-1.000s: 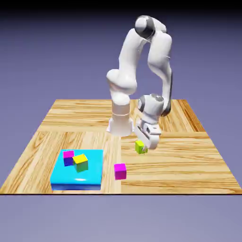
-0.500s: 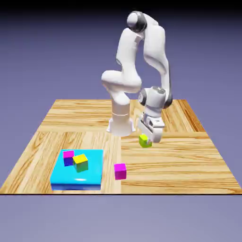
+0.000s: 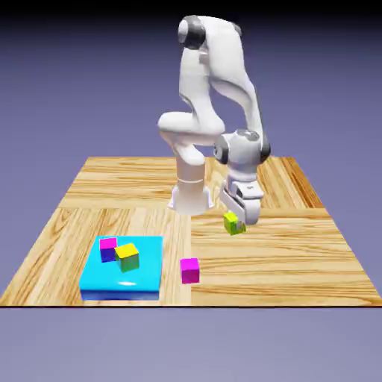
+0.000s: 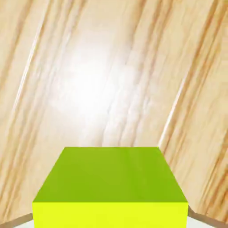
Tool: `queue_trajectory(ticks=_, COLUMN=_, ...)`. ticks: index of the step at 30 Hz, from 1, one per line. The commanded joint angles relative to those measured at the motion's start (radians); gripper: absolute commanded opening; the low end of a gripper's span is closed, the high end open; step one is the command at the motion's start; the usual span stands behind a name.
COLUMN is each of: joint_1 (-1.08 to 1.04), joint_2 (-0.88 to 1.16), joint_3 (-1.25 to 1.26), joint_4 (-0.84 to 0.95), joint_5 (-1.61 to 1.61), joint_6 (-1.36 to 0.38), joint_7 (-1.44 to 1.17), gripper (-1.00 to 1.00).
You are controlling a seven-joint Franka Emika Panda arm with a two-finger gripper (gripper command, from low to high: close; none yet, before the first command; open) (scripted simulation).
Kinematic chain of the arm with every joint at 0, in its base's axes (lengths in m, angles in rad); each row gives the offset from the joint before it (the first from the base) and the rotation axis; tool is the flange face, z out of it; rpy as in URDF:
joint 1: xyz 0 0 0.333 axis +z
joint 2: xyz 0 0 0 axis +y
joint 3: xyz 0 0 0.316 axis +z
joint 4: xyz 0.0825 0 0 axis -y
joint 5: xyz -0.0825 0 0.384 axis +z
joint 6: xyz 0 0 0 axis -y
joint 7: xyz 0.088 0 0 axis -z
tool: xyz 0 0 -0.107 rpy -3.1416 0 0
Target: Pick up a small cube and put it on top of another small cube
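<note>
The tabletop (image 3: 298,246) is a square of pale wood planking, seen whole in the exterior view. The white arm (image 3: 216,82) rises from its base near the middle of the boards and folds down over them. A cyan slab (image 3: 142,280) lies toward the exterior view's left front, carrying two small cubes, one magenta-topped (image 3: 108,246) and one yellow-topped (image 3: 127,255), touching at a corner.

The hand (image 3: 236,222) is pinching a small cube (image 3: 234,222), with green and yellow faces, and holds it clear of the wood. In the hand view that cube (image 4: 110,187) fills the lower frame with bare planking beyond it. Another small cube (image 3: 189,270), plain magenta, sits on the tabletop just beside the slab's right edge, below and to the left of the hand in the picture.

Risks, as judged: the held cube looks tilted, so a release without levelling could let it slide off the target; a low approach could knock the magenta cube away; the similar cubes on the slab invite a wrong target.

Both fingers show only in part beside the lime cube in the hand view, and the target does not appear there. The contact faces are too small to check from outside.
</note>
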Motion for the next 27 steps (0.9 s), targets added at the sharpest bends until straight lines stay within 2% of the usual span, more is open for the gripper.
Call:
queue_trajectory(ticks=1, joint_1=0.014, joint_2=0.010, joint_3=-0.036, joint_4=0.010, joint_5=-0.028, joint_6=-0.004, joint_7=0.009, gripper=-1.00)
queue_trajectory(ticks=18, joint_1=0.244, joint_2=0.171, joint_3=-0.610, joint_4=0.171, joint_5=-0.479, joint_6=-0.082, joint_7=0.155, gripper=-1.00)
queue_trajectory(ticks=24, joint_1=0.243, joint_2=0.389, joint_3=-0.681, joint_4=0.210, joint_5=-0.721, joint_6=0.078, joint_7=0.343, gripper=-1.00)
queue_trajectory(ticks=25, joint_1=0.243, joint_2=0.389, joint_3=-0.681, joint_4=0.210, joint_5=-0.721, joint_6=0.078, joint_7=0.343, gripper=1.00)
queue_trajectory(ticks=27, joint_1=0.243, joint_2=0.352, joint_3=-0.670, joint_4=0.203, joint_5=-0.681, joint_6=0.051, joint_7=0.312, gripper=1.00)
